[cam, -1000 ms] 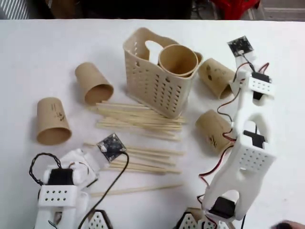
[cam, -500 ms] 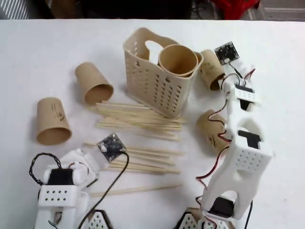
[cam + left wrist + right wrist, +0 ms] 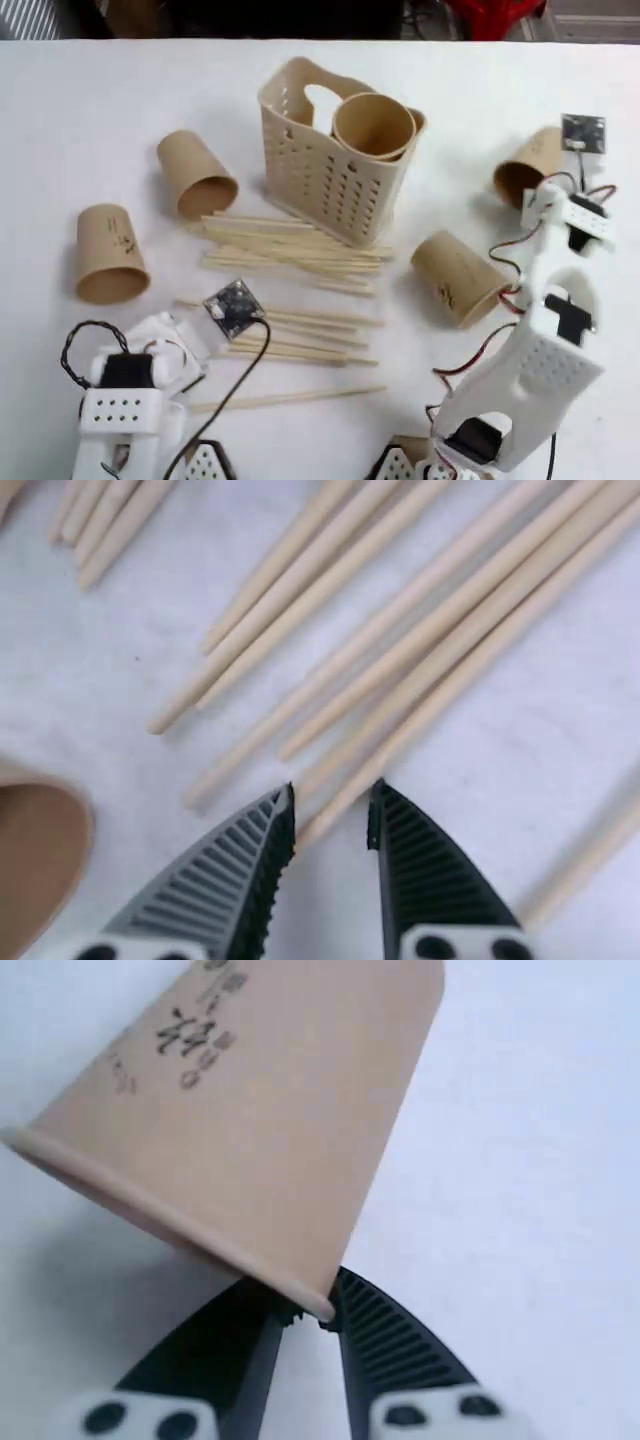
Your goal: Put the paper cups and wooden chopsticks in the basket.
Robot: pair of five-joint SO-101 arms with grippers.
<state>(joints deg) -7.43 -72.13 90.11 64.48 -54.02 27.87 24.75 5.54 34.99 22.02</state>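
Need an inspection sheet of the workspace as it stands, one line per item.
Surface: white table.
Job's things: basket upright with an upright cup inside; left cup, middle cup and right cup lie on their sides; held cup pinched at its rim; chopsticks loose in front of the basket.
Clutter: nothing seen.
Grippers: left gripper, jaws open over chopstick ends; right gripper, jaws shut on the held cup.
Cables: black cable by the left arm; red and black wires along the right arm.
Surroundings: dark room beyond the far edge; red object there.
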